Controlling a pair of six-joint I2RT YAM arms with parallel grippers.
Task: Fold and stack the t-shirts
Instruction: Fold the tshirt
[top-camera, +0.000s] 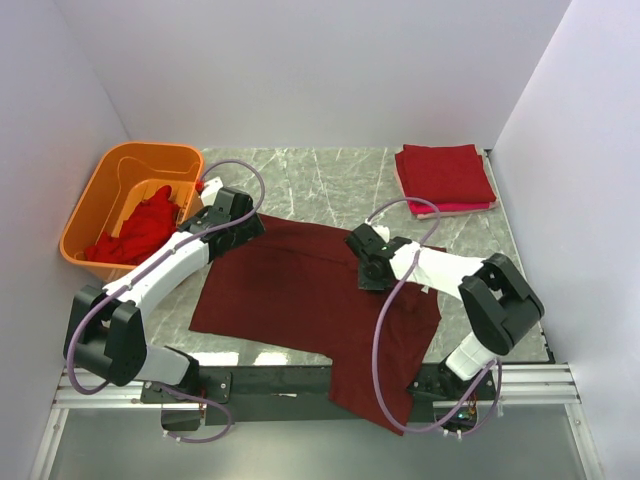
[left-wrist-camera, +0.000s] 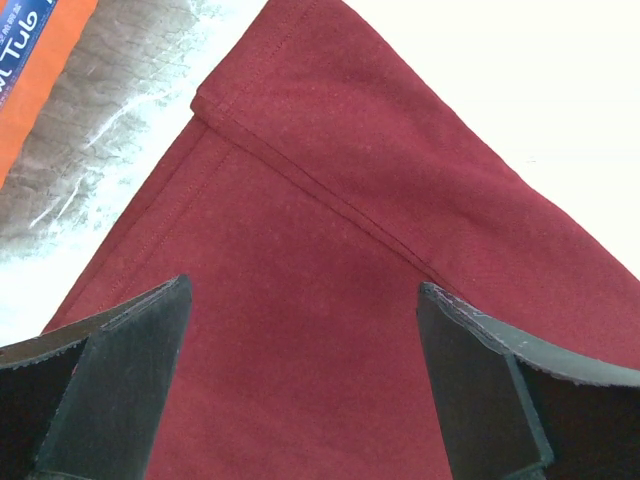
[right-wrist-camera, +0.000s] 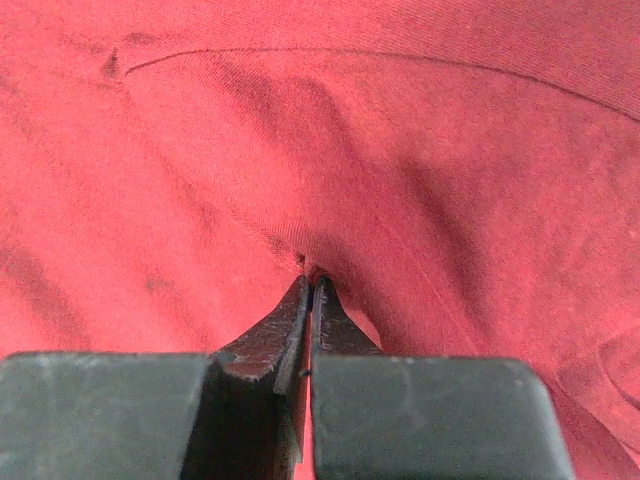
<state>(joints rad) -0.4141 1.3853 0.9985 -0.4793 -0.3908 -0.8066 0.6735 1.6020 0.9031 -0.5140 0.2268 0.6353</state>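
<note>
There is open table (top-camera: 320, 185) at the back, between the orange tub (top-camera: 112, 168) and the folded red stack (top-camera: 445, 172). The big maroon shirt (top-camera: 290, 290) covers the middle. Walls (top-camera: 300, 70) block the sides and back.

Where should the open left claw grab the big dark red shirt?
Probably the hemmed corner of the dark red shirt, just ahead of the left gripper. The cloth lies flat, so come down from above on the orange tub side and pinch that thicker edge.
</note>
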